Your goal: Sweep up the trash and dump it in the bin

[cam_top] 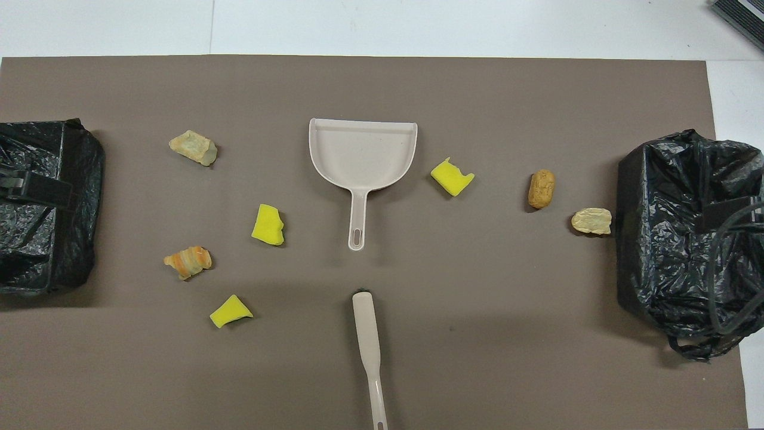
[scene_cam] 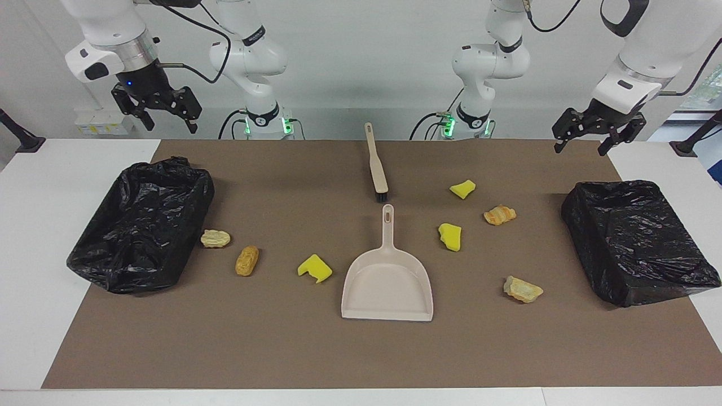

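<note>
Trash (scene_cam: pixel 450 237), seven pieces, lies scattered on the brown mat (scene_cam: pixel 282 349) around the dustpan (scene_cam: pixel 387 287) and brush (scene_cam: pixel 376 163). Both views show me both grippers: left gripper (scene_cam: pixel 584 144) over one bin (scene_cam: pixel 637 242), right gripper (scene_cam: pixel 169 121) over the other bin (scene_cam: pixel 141 225), fingers spread, empty.

Seven pieces of trash lie on one brown mat (scene_cam: pixel 361 349): three yellow sponge chunks (scene_cam: pixel 315 268) (scene_cam: pixel 450 236) (scene_cam: pixel 462 189) and four tan or orange crusty lumps (scene_cam: pixel 215 238) (scene_cam: pixel 247 260) (scene_cam: pixel 500 215) (scene_cam: pixel 523 289). There are two bins lined with black bags (scene_cam: pixel 141 223) (scene_cam: pixel 637 239), one beige dustpan (scene_cam: pixel 387 279), and one beige brush (scene_cam: pixel 375 163). Two robot arms stand at the counter (scene_cam: pixel 34 270), each with one claw (scene_cam: pixel 163 115) (scene_cam: pixel 598 135)
</note>
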You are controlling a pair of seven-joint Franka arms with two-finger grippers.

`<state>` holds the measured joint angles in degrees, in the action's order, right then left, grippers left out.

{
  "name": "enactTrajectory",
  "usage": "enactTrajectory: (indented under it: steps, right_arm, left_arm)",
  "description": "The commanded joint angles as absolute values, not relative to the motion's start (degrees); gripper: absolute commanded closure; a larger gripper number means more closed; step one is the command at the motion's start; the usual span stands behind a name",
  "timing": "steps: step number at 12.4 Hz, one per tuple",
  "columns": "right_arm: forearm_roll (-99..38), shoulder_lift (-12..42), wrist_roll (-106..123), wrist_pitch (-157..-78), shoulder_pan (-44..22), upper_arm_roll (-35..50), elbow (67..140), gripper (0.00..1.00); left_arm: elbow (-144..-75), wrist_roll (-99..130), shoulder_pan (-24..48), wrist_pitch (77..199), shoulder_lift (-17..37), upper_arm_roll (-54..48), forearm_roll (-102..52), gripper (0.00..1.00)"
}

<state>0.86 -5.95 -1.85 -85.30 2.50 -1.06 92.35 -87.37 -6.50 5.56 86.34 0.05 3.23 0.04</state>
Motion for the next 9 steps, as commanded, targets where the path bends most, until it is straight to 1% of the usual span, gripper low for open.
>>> enactTrajectory:
  steps: [1,9]
  right_arm:
    - [0.53,-6.33,-2.81,-85.25,2.72,-0.88,92.64,0.00]
    - [0.53,-6.42,-2.81,-85.25,2.81,-0.88,92.64,0.00]
  left_arm:
    - [-90.87,-6.06,5.45,87.01,-2.63,2.90,0.97,0.00]
    - [-90.70,-5.54,6.06,87.36,-2.81,2.90,0.79,0.00]
